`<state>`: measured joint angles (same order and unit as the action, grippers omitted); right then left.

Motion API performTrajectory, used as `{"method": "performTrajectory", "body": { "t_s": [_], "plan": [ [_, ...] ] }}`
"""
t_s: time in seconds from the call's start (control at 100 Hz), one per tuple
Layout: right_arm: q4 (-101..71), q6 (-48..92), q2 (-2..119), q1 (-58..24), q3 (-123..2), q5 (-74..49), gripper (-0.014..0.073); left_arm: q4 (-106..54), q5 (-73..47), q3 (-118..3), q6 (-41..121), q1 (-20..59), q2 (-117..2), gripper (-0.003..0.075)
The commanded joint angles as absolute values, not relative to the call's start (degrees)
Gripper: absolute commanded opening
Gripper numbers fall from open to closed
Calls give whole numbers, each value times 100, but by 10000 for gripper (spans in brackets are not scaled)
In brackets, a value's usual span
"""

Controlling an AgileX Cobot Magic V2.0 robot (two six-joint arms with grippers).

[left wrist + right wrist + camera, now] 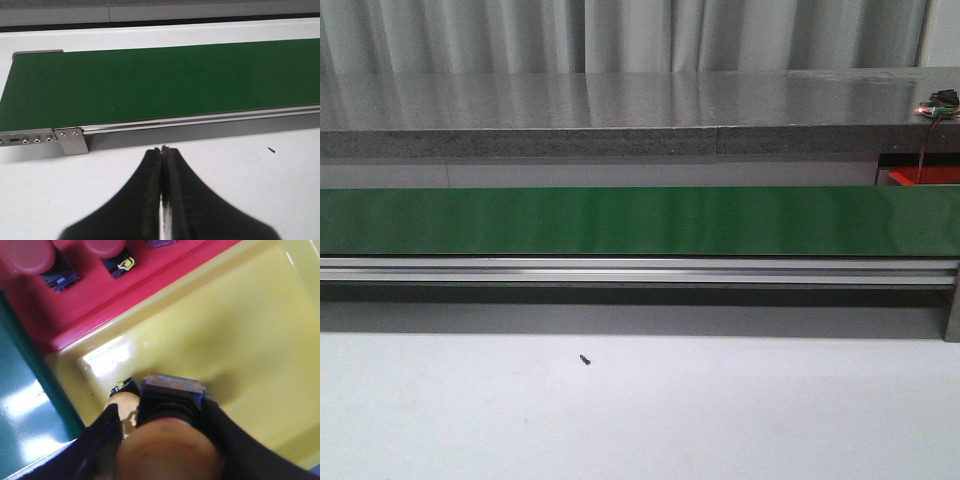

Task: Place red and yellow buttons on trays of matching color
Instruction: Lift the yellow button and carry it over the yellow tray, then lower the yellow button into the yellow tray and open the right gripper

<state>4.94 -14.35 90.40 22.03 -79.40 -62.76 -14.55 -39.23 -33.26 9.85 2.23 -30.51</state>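
Clearly the sorting is under way but not finished. Front view: a green belt [640, 221] crosses the frame on a metal rail, bare of buttons; the pale desk [720, 410] in front carries only a small dark speck [585, 359], a grey stone ledge [620, 110] and curtains stand behind, and a bit of something red [923, 177] peeks out at far right. No arm shows here. Left wrist view: the left hand [163, 150] hovers above the desk just short of the belt's end, fingers pressed together on nothing. Right wrist view: the right hand [162, 415] grips a button [170, 452] over the yellow tray [240, 340]; its cap looks light orange-yellow in the blur, so I take it for a yellow one. Another button [121, 399] lies in that tray just beside it, and at least two red buttons [27, 255] already sit in the red tray [90, 305]. I judge this one is about to be set down; whether more remain is not shown.
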Motion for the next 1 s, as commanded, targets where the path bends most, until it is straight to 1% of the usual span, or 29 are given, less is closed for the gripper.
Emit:
{"method": "performTrajectory", "body": {
  "t_s": [0.0, 0.48, 0.99],
  "plan": [
    [486, -1321, 9026, 2274, -8029, -6040, 183, -1535, -3525, -3479, 967, 266, -3068, -20],
    [495, -1327, 9921, 2399, -7989, -5720, 183, -1535, -3525, -3479, 967, 266, -3068, -20],
    [470, -1327, 10635, 2510, -7983, -5032, 183, -1535, -3525, -3479, 967, 266, -3068, -20]
  ]
}}
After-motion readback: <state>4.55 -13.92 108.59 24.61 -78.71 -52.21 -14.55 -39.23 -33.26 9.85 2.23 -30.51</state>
